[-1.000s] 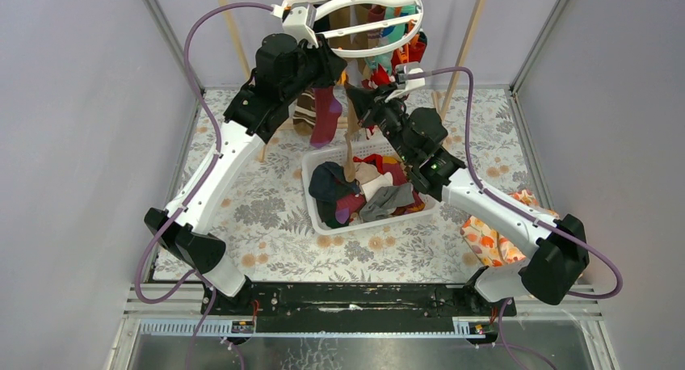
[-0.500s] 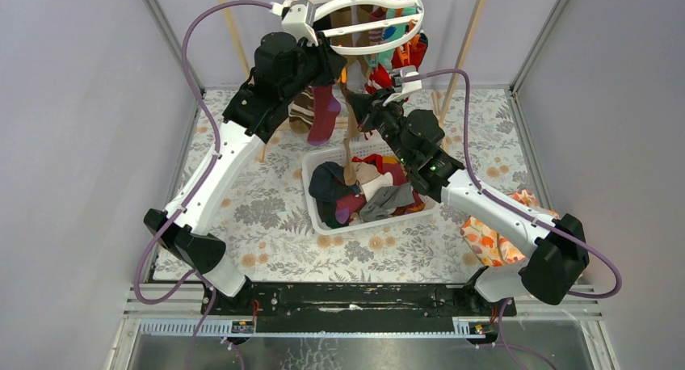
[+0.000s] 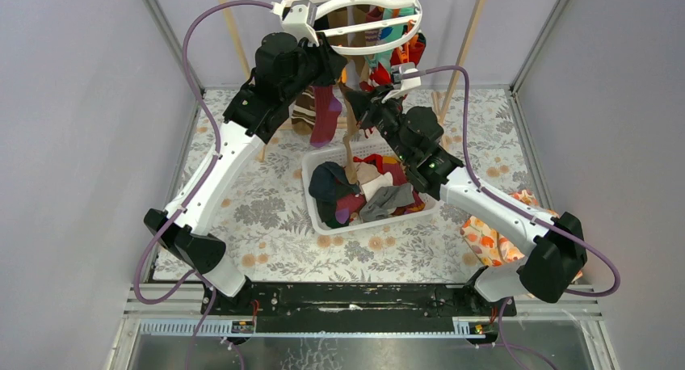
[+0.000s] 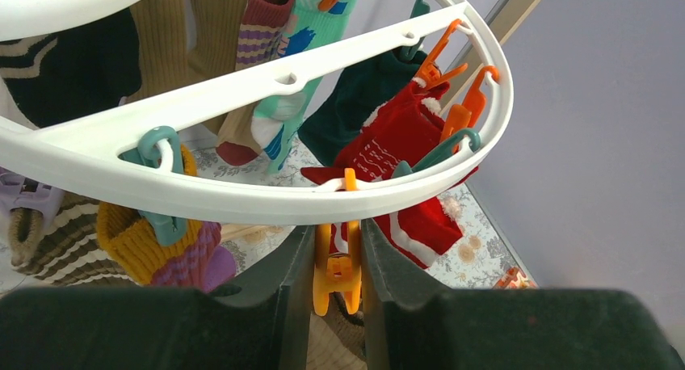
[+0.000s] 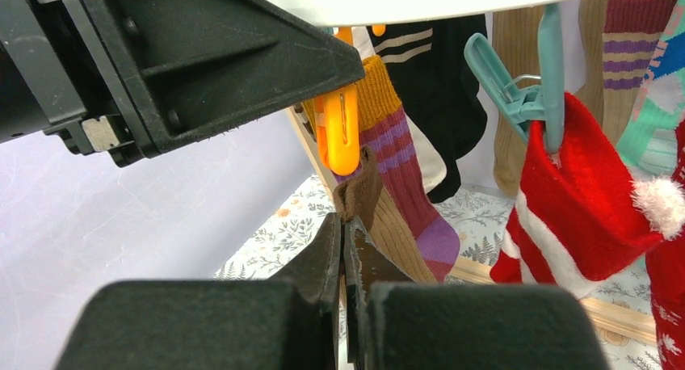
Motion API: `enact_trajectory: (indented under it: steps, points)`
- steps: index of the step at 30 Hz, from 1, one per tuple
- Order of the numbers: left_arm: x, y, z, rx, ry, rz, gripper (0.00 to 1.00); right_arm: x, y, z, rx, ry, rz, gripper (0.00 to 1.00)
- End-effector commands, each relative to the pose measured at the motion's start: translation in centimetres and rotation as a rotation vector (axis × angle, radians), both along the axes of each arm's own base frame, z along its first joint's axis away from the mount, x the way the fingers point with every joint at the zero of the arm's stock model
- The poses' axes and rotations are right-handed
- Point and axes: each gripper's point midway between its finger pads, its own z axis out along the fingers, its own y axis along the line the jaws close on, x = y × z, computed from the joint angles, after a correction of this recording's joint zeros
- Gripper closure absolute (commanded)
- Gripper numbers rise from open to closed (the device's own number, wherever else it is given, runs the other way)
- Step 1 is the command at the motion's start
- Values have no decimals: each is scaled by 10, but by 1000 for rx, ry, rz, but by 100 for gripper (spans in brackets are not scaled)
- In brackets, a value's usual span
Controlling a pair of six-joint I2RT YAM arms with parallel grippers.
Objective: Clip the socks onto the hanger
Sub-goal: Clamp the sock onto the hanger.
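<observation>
Bright, even, diffuse light fills all three views. From above, shadows on the bench [image 3: 242, 216] are faint and soft, and the glossy strip [image 3: 347, 347] at the near edge carries pale glare. In the left wrist view the hanger [image 4: 242, 200] bleaches to white at top left. The left end effector [image 4: 335, 241] is dark and soft-edged around a sharp orange clip [image 4: 335, 277]. The right end effector [image 5: 343, 224] is likewise black and blurred, and the brown sock [image 5: 359, 194] above it is crisp.
</observation>
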Motion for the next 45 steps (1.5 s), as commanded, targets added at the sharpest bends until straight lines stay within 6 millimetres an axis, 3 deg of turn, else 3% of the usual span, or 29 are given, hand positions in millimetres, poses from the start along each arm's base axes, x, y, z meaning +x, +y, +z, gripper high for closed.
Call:
enact_trajectory:
  steps: [1,26,45]
  points:
    - [0,0,4,14,-24,18,100,-6,0,41,64,-88,7,100]
    - [3,-3,-5,59,-42,42,100,-3,14,49,104,-83,44,100]
    - [3,-2,-4,81,-61,55,100,1,8,71,131,-122,2,100]
